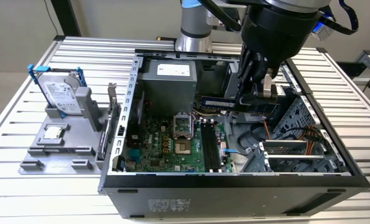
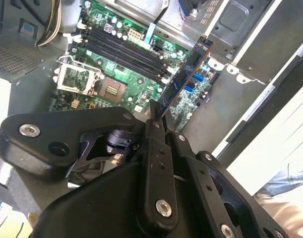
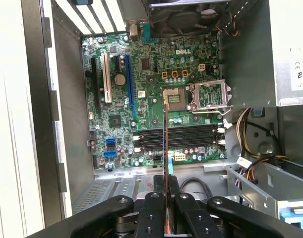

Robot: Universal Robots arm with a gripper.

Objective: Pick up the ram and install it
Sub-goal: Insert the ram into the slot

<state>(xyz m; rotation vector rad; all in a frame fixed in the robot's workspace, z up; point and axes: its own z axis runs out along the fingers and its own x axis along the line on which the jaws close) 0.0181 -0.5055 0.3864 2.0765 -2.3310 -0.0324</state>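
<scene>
The ram (image 1: 218, 102) is a thin blue circuit-board stick held level in the air over the open computer case (image 1: 234, 179). My gripper (image 1: 260, 100) is shut near the middle of it. In the second wrist view the ram (image 2: 183, 79) juts out from the gripper (image 2: 158, 120) above the green motherboard (image 2: 116, 74). In the first wrist view the ram (image 3: 165, 144) shows edge-on, running out from the gripper (image 3: 166, 192) across the black memory slots (image 3: 191, 135). The slots (image 1: 210, 144) lie below it, and the stick is clear of them.
A grey fixture (image 1: 54, 154) at the exterior view's left carries a hard drive in a blue frame (image 1: 60, 93) and a square silver chip (image 1: 52, 133). Inside the case are the power supply (image 1: 169, 79), the open processor socket (image 1: 183, 123), cables (image 1: 284, 135) and a drive cage (image 1: 290, 156).
</scene>
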